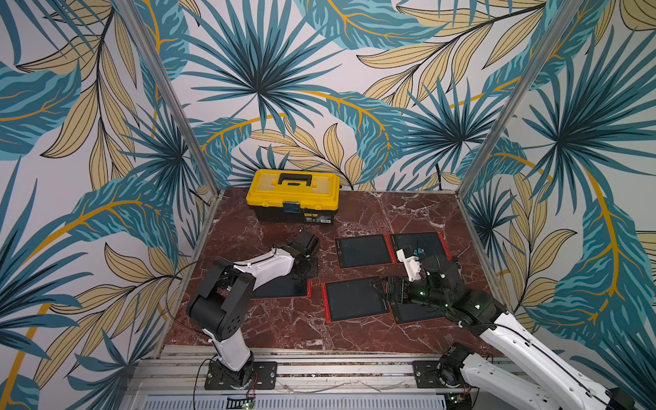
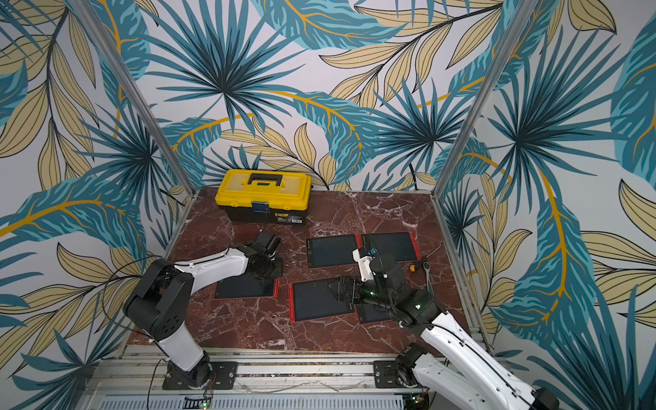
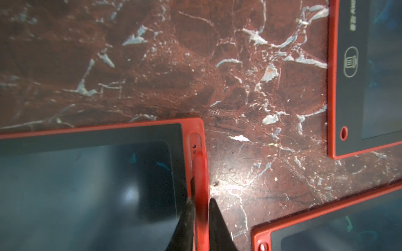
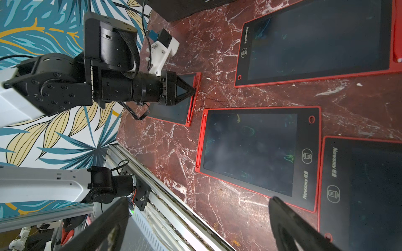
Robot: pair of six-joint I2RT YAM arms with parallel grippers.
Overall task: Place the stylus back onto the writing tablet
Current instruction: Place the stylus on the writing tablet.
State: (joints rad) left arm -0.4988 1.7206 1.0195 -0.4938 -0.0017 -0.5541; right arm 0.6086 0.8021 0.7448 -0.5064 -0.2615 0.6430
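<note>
- Left arm [image 1: 227,340]: white link shells, bulky black joint housings dotted with small screws.
- Right arm [image 1: 525,351]: same white and black build, with green lights [image 1: 477,305] on the black joints.
- Black base plates [image 1: 266,372], bolts at the corners.
- Braided black cable sleeve [image 4: 131,46] over the wrist housing; thin black wires elsewhere.
- White printed camera mount [image 4: 162,53], blue part on top.
- Left gripper [image 4: 193,89]: black, triangular tapered fingers.
- Right gripper [image 4: 199,198]: black fingers, blurred near the lens.
</note>
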